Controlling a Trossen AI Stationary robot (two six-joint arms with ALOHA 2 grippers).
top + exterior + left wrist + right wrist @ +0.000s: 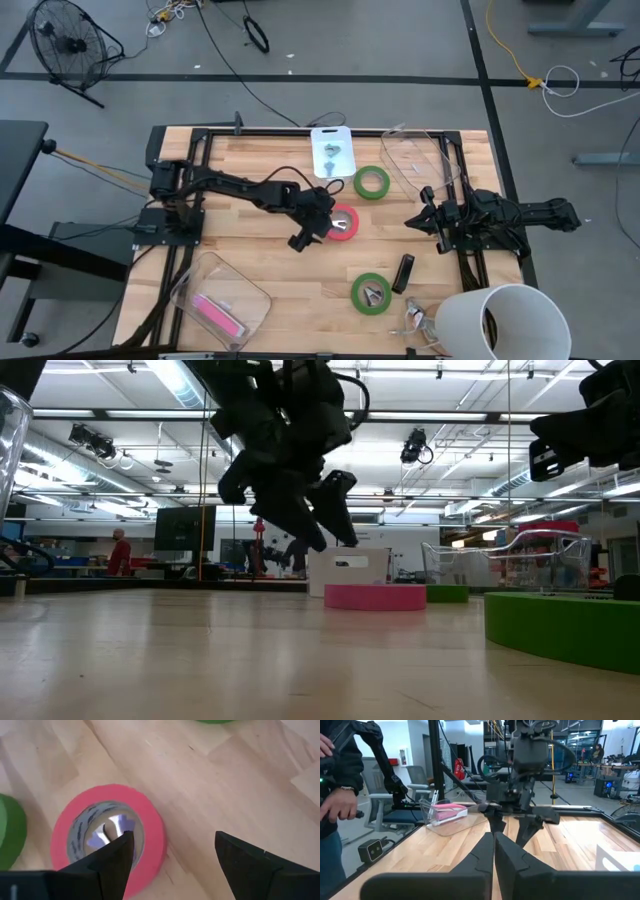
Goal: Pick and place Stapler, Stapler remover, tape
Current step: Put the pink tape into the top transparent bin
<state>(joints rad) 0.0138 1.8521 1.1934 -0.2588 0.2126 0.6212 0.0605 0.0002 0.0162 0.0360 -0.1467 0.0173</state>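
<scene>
The red tape roll (343, 222) lies flat at the table's middle and also shows in the left wrist view (150, 827). One green tape roll (372, 182) lies flat beyond it. Another green roll (371, 292) lies nearer, with a small metal thing in its centre. A black stapler (403, 272) lies beside that roll. My left gripper (312, 232) is open and hovers above the table, just left of the red roll; in the left wrist view (172, 840) one finger stands over the roll's centre. My right gripper (412, 221) is shut and empty at the right, off the table top.
A clear tub (420, 160) stands at the far right and another with a pink thing (220, 300) at the near left. A white board (332, 152) lies at the far edge. A white bucket (505, 322) stands at the near right. A person's hand (337, 807) shows at the near side of the table.
</scene>
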